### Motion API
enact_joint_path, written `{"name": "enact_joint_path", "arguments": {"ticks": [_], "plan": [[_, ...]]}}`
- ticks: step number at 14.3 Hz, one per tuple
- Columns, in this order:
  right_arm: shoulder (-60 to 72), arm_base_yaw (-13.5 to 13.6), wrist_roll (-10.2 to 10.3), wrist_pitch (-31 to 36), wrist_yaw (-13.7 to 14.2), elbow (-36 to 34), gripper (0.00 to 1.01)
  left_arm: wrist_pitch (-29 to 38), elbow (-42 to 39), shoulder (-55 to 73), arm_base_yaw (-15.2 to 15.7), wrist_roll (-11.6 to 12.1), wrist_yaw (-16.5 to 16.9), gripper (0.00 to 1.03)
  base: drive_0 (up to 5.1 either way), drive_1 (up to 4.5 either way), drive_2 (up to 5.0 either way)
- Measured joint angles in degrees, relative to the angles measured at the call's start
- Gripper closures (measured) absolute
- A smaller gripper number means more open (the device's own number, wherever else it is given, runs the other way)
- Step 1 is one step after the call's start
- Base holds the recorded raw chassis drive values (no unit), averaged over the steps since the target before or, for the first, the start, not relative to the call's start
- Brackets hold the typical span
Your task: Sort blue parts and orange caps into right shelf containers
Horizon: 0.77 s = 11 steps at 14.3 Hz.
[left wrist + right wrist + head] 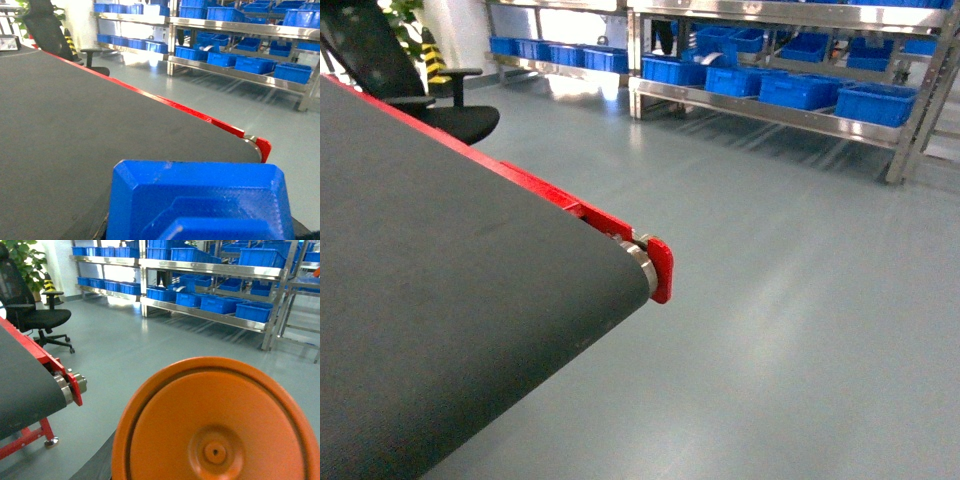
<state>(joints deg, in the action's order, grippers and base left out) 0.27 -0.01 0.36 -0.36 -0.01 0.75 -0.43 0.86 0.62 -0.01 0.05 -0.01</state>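
Each pincer is pinching something. In the left wrist view a blue part (200, 200) fills the bottom centre of the frame, over the dark conveyor belt (75, 140) with its red edge. In the right wrist view an orange cap (215, 425) fills the lower right, above the grey floor (125, 350). The right shelf containers (800, 88) sit on steel shelving (770, 110) at the upper right of the head view, with an office chair (420, 95) at upper left.
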Motion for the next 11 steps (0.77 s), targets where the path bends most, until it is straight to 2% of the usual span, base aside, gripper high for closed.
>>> {"name": "enact_joint_path", "arguments": {"ticks": [11], "plan": [[0.0,0.0,0.0,0.0,0.0,0.0,0.56,0.0,0.0,0.0,0.0,0.0,0.0,0.59,-1.6,-1.63,-1.6]]}}
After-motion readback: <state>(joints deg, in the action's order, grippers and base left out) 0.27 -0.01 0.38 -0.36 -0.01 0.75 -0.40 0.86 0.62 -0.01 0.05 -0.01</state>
